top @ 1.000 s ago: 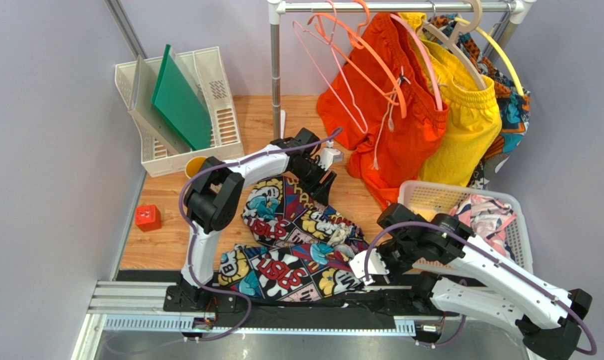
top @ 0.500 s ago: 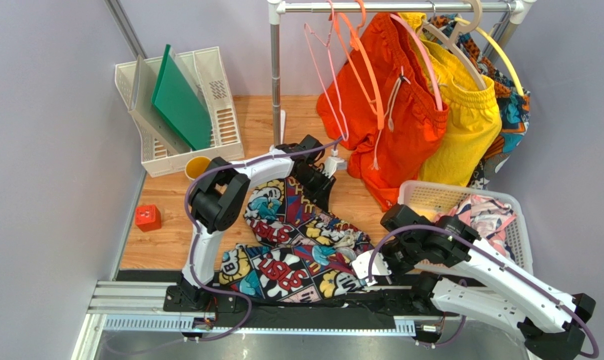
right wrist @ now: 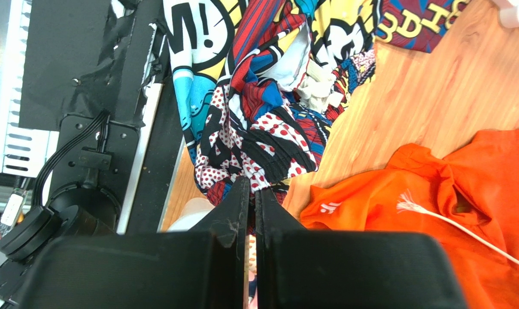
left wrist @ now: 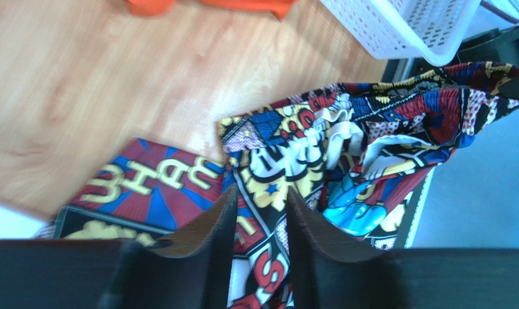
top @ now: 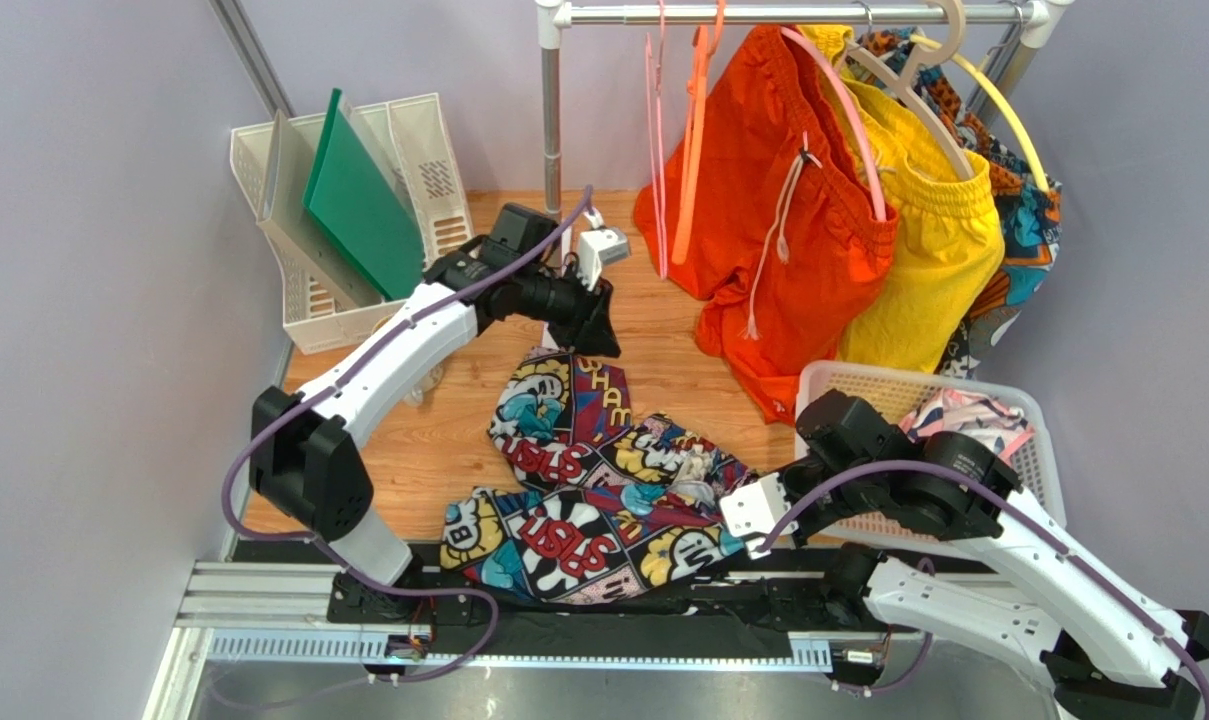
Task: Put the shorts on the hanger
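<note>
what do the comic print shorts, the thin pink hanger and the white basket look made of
The comic-print shorts: thin matte fabric, likely polyester; crumples in soft folds. The pink hanger: thin rod, coated wire or plastic, cannot tell which. The white basket: rigid moulded plastic, perforated grid wall.

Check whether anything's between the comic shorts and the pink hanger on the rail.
Only the left gripper, at the far edge of the multicolour comic-print shorts, below the thin pink wire hanger; nothing else visible.

Tight — rack post point(top: 550, 135) and orange hanger point(top: 697, 135) flank the hanger point(top: 657, 150).
</note>
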`<state>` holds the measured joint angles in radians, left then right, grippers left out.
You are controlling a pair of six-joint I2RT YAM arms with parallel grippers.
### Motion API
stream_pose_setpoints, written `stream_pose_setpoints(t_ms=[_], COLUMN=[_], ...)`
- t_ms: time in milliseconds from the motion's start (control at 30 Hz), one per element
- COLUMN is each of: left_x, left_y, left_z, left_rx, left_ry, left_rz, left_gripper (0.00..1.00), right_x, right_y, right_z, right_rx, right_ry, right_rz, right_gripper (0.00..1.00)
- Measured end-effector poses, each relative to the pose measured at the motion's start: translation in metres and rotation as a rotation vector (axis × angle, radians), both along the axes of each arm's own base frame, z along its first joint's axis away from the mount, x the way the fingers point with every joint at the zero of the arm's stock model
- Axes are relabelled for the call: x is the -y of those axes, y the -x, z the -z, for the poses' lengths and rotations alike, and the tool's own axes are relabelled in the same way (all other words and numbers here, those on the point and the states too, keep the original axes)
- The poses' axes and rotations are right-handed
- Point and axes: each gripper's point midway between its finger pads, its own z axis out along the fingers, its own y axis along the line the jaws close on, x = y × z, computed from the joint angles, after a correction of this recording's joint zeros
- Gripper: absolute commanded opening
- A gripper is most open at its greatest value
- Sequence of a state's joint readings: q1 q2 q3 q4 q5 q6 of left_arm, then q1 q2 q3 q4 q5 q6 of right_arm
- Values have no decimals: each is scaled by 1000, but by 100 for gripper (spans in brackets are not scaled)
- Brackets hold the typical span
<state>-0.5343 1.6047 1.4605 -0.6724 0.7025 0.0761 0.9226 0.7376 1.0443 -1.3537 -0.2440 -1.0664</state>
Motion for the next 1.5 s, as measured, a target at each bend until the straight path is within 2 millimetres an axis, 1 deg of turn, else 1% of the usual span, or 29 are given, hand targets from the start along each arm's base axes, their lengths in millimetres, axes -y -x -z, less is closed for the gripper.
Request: stream_pose_setpoints(t_ms=[33, 67, 133, 167, 200, 233, 300, 367, 433, 533, 667, 700, 767, 800, 867, 900, 933, 1000, 1033, 1100, 1167, 1267, 1300, 1333, 1367, 1400, 1433, 1467, 1500], left_x=[6, 11, 22, 27, 30, 33, 35, 37, 41, 50, 58, 60, 64, 66, 69, 70, 71, 68, 63, 46, 22, -6, -16, -21, -29, -35, -39, -46, -53], left_y=[2, 4, 7, 8, 8, 10, 13, 16, 17, 12, 11, 14, 18, 19, 23, 25, 27, 29, 34, 45, 50, 44, 43, 45, 52, 58, 62, 66, 68], left_z=[5, 14, 45, 65, 78, 100, 126, 145, 156, 165, 178, 184, 184, 184, 186, 187, 187, 187, 185, 172, 141, 64, 27, 2, -37, -67, -89, -120, -141], left_rx=[-7, -26, -90, -127, -149, -189, -239, -278, -298, -308, -352, -374, -413, -415, -434, -445, -460, -480, -489, -510, -497, -312, -200, -122, -1, 89, 156, 249, 307], left_ry=[-6, -19, -67, -99, -121, -158, -202, -235, -248, -247, -235, -235, -217, -214, -212, -211, -210, -199, -190, -175, -144, -50, -8, 16, 55, 81, 105, 131, 145], left_rz=[16, 29, 53, 59, 63, 68, 70, 72, 73, 77, 79, 81, 89, 90, 92, 95, 92, 88, 88, 76, 46, 28, 21, 19, 22, 18, 16, 2, -16], left_gripper=[48, 49, 50, 50, 50, 51, 51, 54, 59, 64, 63, 60, 53, 41, 22, 4, 0, 0, 0, 0, 0, 0, 0, 0, 0, 0, 0, 0, 0], right_x=[0, 0, -1, -1, -1, -1, -2, -2, -1, 1, 3, 3, 3, 3, 3, 3, 3, 4, 4, 5, 7, 10, 11, 13, 13, 12, 11, 12, 12], right_y=[0, 0, 0, -1, -1, -1, -1, -1, -1, 1, 3, 3, 3, 3, 4, 4, 4, 4, 3, 2, 0, -9, -13, -20, -29, -38, -45, -57, -68], right_z=[1, 1, 2, 3, 4, 4, 6, 9, 13, 19, 26, 26, 27, 27, 26, 26, 26, 25, 25, 24, 21, 12, 6, -2, -15, -28, -36, -52, -68], right_rx=[-4, -6, -11, -13, -16, -19, -25, -32, -41, -56, -68, -69, -70, -70, -67, -66, -65, -61, -58, -49, -30, 24, 54, 91, 140, 182, 207, 242, 273], right_ry=[5, 8, 15, 18, 22, 26, 33, 42, 53, 69, 84, 85, 86, 86, 83, 81, 79, 77, 76, 75, 73, 76, 81, 88, 97, 94, 90, 94, 88], right_rz=[0, 0, 0, 0, 0, 0, 0, -1, -1, -3, -3, -3, -3, -3, -3, -3, -3, -2, 0, 4, 12, 27, 30, 36, 38, 41, 49, 59, 76], right_gripper=[0, 0, 0, 0, 0, 0, 0, 0, 0, 0, 0, 0, 0, 0, 0, 0, 0, 0, 0, 0, 0, 0, 0, 0, 0, 0, 0, 0, 0])
